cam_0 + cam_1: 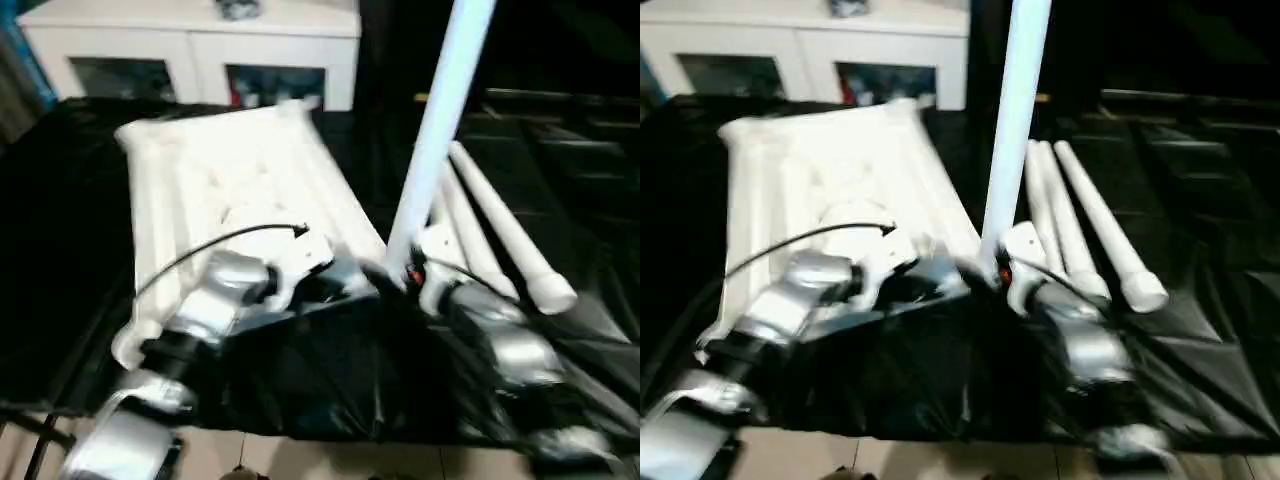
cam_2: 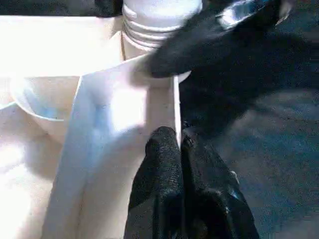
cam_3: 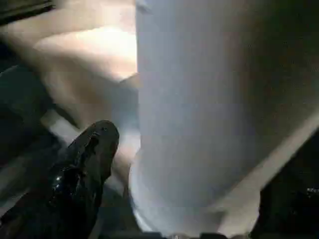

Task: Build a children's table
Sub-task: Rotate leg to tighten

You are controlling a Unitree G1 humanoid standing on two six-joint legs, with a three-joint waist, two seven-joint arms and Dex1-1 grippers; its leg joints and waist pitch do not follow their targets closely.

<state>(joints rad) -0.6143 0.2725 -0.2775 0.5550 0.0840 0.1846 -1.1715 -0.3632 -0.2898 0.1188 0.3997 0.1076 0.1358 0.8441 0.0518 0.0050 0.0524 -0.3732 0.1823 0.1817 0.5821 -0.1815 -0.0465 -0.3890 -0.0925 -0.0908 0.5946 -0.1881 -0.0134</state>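
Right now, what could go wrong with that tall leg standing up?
The standing leg sits at the tabletop's near corner, and the right gripper looks loose around it, so it might tip over if it isn't fully seated. The left gripper pinches only a thin rib of the tabletop, so that hold could slip. A falling leg could also knock the spare legs lying beside it.

Work surface: table draped in glossy black sheeting (image 1: pixel 330 380), wrinkled at its near edge. On it, left of centre: white plastic tabletop (image 1: pixel 230 190), ribbed underside up. Right: three loose white tube legs (image 1: pixel 1080 225), side by side, running near to far.
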